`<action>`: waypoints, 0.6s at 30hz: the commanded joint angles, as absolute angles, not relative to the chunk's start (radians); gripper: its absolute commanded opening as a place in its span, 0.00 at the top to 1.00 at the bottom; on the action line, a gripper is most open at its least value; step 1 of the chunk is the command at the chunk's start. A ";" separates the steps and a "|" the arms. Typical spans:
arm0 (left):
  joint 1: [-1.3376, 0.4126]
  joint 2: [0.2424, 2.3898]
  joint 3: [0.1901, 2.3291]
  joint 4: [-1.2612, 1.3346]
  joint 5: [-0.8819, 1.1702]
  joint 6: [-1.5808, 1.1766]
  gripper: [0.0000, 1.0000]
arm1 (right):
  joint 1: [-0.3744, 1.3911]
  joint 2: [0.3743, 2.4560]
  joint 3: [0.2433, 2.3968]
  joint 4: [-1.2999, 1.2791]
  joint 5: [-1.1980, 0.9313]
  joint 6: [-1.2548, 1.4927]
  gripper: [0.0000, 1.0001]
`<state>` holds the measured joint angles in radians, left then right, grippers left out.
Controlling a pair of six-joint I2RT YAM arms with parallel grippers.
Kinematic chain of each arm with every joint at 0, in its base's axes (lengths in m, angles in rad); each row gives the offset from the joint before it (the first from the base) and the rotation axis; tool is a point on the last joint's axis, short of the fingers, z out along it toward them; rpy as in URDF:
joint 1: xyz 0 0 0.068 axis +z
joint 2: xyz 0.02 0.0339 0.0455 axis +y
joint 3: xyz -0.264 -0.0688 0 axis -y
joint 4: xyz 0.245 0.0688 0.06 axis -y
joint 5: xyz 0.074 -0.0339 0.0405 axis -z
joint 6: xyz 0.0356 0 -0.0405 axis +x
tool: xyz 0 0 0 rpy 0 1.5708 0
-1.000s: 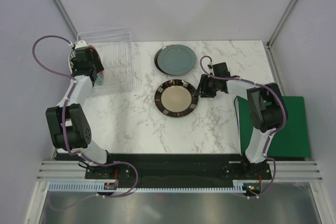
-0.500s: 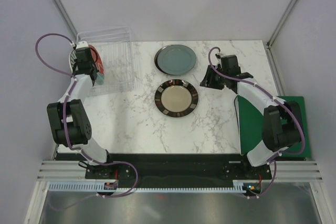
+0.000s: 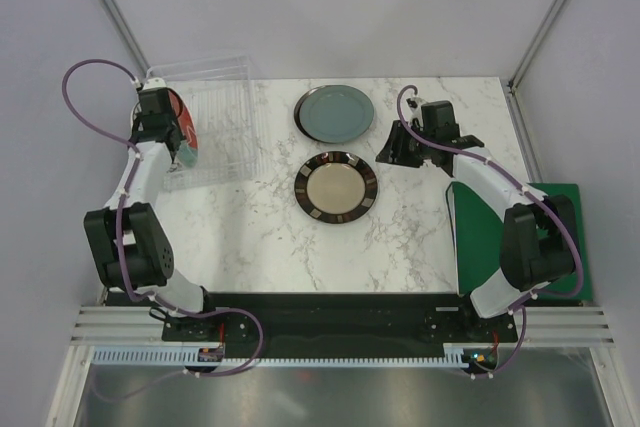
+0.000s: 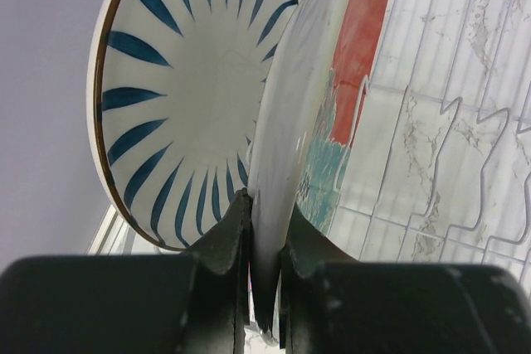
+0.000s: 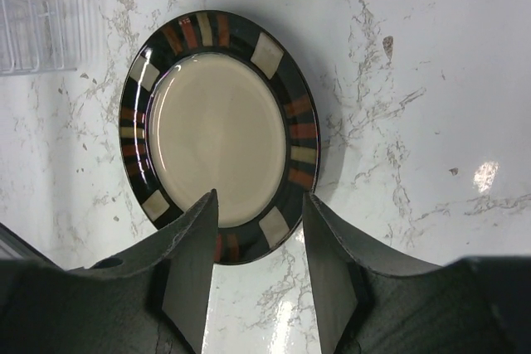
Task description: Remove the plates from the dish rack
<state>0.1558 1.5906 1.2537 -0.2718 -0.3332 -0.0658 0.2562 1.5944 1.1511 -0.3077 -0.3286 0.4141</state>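
The dish rack stands at the table's back left. My left gripper is shut on the rim of the red plate with teal flowers, which stands on edge in the rack. Just behind it stands the white plate with dark radial stripes. In the top view the left gripper and the red plate sit at the rack's left end. The grey-teal plate and the black-rimmed cream plate lie flat on the table. My right gripper hovers open over the near rim of the cream plate, holding nothing.
A flat green board lies at the table's right edge beside the right arm. The enclosure's walls and corner posts close in the back and sides. The marble tabletop spreads in front of the plates.
My left gripper has shut on the red plate's rim. The right arm has risen almost straight up from beside the cream plate, still open.
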 commanded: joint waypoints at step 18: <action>0.144 1.402 1.399 -0.124 -0.350 -0.017 0.98 | 0.302 1.623 1.177 -0.273 -0.364 0.422 0.48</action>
<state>0.1547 1.5116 1.2541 -0.4274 -0.3351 -0.0269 0.2909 1.6161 1.1511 -0.3027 -0.3473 0.4160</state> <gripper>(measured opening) 0.151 0.518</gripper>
